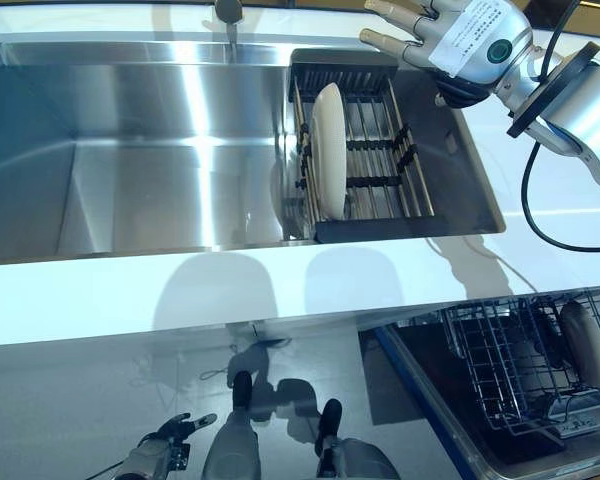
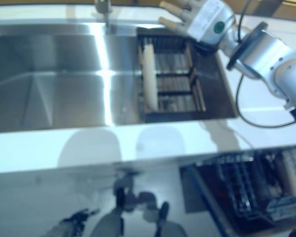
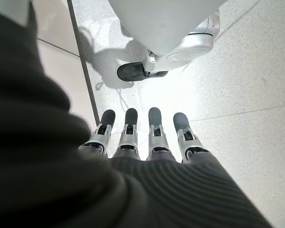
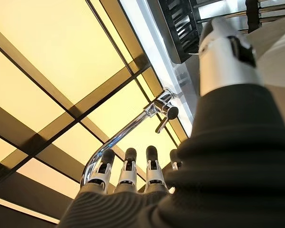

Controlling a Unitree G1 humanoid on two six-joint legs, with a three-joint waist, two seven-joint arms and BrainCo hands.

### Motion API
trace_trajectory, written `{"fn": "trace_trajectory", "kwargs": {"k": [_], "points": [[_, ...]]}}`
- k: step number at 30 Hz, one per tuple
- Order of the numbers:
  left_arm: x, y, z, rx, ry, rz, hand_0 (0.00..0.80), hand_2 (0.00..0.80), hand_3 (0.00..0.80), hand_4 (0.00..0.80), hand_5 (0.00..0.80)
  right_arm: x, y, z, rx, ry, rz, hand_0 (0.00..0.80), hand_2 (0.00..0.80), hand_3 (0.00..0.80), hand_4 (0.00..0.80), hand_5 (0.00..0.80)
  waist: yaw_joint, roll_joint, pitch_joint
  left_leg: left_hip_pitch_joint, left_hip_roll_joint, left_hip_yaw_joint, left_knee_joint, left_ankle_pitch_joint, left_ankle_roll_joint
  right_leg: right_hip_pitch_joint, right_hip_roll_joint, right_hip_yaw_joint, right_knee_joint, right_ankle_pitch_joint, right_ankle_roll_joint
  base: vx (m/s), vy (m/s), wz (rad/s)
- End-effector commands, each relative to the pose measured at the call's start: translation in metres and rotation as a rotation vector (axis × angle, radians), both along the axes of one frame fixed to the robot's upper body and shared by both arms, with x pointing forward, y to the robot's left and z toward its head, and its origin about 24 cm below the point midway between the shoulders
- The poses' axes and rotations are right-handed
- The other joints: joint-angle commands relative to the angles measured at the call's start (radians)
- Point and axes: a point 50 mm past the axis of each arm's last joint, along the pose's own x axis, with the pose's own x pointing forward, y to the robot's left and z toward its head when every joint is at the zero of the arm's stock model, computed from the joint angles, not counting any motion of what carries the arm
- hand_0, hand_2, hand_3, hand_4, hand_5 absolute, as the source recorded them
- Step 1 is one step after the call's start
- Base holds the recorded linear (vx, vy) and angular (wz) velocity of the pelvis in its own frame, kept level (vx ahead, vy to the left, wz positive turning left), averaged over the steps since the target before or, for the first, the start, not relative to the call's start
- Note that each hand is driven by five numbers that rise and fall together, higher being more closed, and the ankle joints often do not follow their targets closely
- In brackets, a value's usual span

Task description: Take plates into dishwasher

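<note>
A cream plate (image 1: 330,150) stands on edge in the black drying rack (image 1: 375,205) at the right end of the steel sink (image 1: 130,150). My right hand (image 1: 450,35) hovers above the rack's far right corner, open, fingers straight and pointing left, holding nothing. Another pale plate (image 1: 588,345) stands in the wire basket (image 1: 510,370) of the open dishwasher at the lower right. My left hand (image 1: 170,440) hangs low by the floor at the lower left, open and empty; its straight fingers (image 3: 154,128) point at the floor in the left wrist view.
A white counter (image 1: 230,285) runs across the front of the sink. The chrome tap (image 4: 152,116) stands behind the sink, beside the rack's back edge. The dishwasher's blue-edged door (image 1: 420,400) juts out below the counter.
</note>
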Motion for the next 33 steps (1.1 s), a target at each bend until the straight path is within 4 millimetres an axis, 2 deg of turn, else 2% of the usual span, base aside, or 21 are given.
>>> {"fn": "trace_trajectory", "kwargs": {"k": [1, 18, 33], "points": [[0.004, 0.008, 0.004, 0.014, -0.030, 0.050, 0.000, 0.000, 0.000, 0.000, 0.000, -0.013, 0.010, 0.018, 0.055, -0.030, 0.068, 0.000, 0.000, 0.000, 0.000, 0.000, 0.024, -0.005, 0.003, 0.043, -0.048, -0.008, -0.003, -0.092, 0.026, -0.075, 0.037, 0.027, 0.011, 0.070, 0.047, 0.000, 0.000, 0.00], [0.009, 0.004, 0.004, 0.008, -0.043, 0.047, 0.000, 0.000, 0.000, 0.000, 0.000, -0.015, 0.031, 0.018, 0.051, 0.012, 0.116, 0.000, 0.000, 0.000, 0.000, 0.000, 0.044, -0.011, 0.016, 0.032, -0.047, -0.009, -0.003, -0.088, 0.022, -0.074, 0.035, 0.009, 0.006, 0.068, 0.045, 0.000, 0.000, 0.00], [0.014, 0.002, 0.006, -0.003, -0.067, 0.038, 0.000, 0.000, 0.000, 0.000, 0.000, -0.013, 0.040, 0.015, 0.031, 0.037, 0.130, 0.000, 0.000, 0.000, 0.000, 0.000, 0.058, -0.010, 0.034, 0.016, -0.051, -0.020, -0.003, -0.083, 0.021, -0.079, 0.033, -0.001, 0.004, 0.065, 0.042, -0.002, 0.004, 0.03]]}}
